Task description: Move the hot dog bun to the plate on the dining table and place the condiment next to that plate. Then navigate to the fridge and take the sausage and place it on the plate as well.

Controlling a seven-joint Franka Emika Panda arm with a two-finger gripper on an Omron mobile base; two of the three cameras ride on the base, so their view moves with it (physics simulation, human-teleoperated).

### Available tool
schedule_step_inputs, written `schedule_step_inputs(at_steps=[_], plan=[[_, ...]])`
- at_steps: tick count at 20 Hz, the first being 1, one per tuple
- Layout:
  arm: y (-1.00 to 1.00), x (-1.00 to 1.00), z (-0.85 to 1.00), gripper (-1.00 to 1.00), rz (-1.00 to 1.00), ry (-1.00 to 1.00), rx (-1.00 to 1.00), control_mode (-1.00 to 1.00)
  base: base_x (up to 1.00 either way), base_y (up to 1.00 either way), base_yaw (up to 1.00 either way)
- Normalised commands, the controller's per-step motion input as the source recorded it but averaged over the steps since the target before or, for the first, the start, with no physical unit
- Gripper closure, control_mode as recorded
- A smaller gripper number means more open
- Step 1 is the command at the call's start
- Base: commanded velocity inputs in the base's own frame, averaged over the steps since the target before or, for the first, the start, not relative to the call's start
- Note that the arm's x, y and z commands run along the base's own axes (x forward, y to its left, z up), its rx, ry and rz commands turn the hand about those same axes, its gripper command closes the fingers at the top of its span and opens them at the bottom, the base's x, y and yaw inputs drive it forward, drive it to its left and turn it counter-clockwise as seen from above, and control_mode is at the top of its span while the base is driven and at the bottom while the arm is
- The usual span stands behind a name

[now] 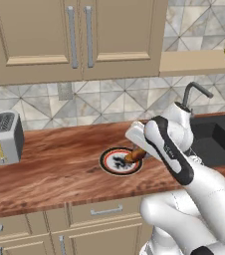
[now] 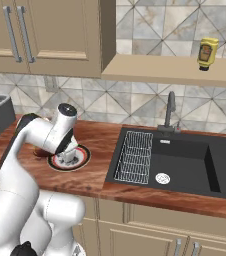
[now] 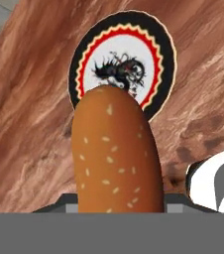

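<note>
Grasping the bun [image 3: 116, 154], the pincer [image 1: 134, 155] is held low over the desk [image 1: 55, 169], its jaws clenched on the bun's near end. The bun is seen jutting forward from the pincer, its far tip above the near rim of the plate [image 3: 161, 54], which lies on the desk just ahead. The condiment [image 2: 207, 53] is set on a shelf [image 2: 155, 67] well apart, up and to the right.

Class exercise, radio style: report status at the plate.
Hand shut on bun. Bun above plate, not released. Condiment on shelf. Nothing blocking.
</note>
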Motion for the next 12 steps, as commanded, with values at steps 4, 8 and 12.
schedule_step_inputs(at_steps=[4,8,12], plan=[[-0.02,-0.49,0.44,1.00,0.50,-0.05,-0.23,-1.00,0.00,0.00,0.00],[-0.33,-0.53,0.29,1.00,0.40,-0.25,-0.23,-1.00,0.00,0.00,0.00],[-0.32,-0.21,0.05,1.00,0.23,-0.20,-0.19,-1.00,0.00,0.00,0.00]])
